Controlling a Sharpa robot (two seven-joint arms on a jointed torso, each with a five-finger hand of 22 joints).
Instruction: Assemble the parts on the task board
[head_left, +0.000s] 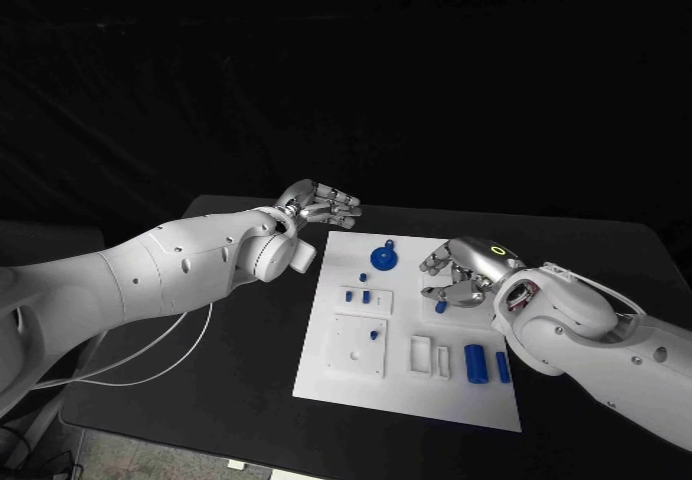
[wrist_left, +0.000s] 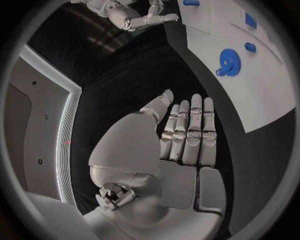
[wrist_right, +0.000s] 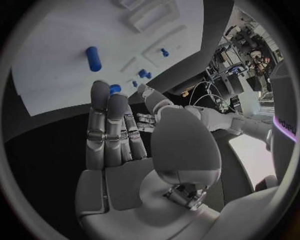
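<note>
1. Board (head_left: 433, 400) lies flat mid-table, white, on the black table (head_left: 173, 400).
2. Gear (head_left: 384, 258), blue, sits near the board's far edge; a small blue part shows at its far side.
3. Square block (head_left: 358, 345) on the board's near left holds a small blue peg (head_left: 375, 336) upright in it.
4. Two small blue parts (head_left: 358, 296) sit in shallow slots just beyond the block.
5. Open frame (head_left: 421, 356) stands right of the block; nothing visible inside it.
6. Two blue cylinders (head_left: 476, 362) lie side by side at the board's right, near the frame.
7. Left hand (head_left: 320, 206) hovers off the board's far-left corner, over the table; fingers straight and close together, holding nothing.
8. Right hand (head_left: 459, 272) hangs over the board's right-middle, just right of the gear; fingers extended, nothing in them in the wrist view.
9. A small blue piece (head_left: 440, 307) shows just below the right hand's fingers; cannot tell if it is touched.
10. Right arm (head_left: 606, 350) covers the table beside the board's right edge.
11. White cable (head_left: 144, 350) loops under the left arm on the table.
</note>
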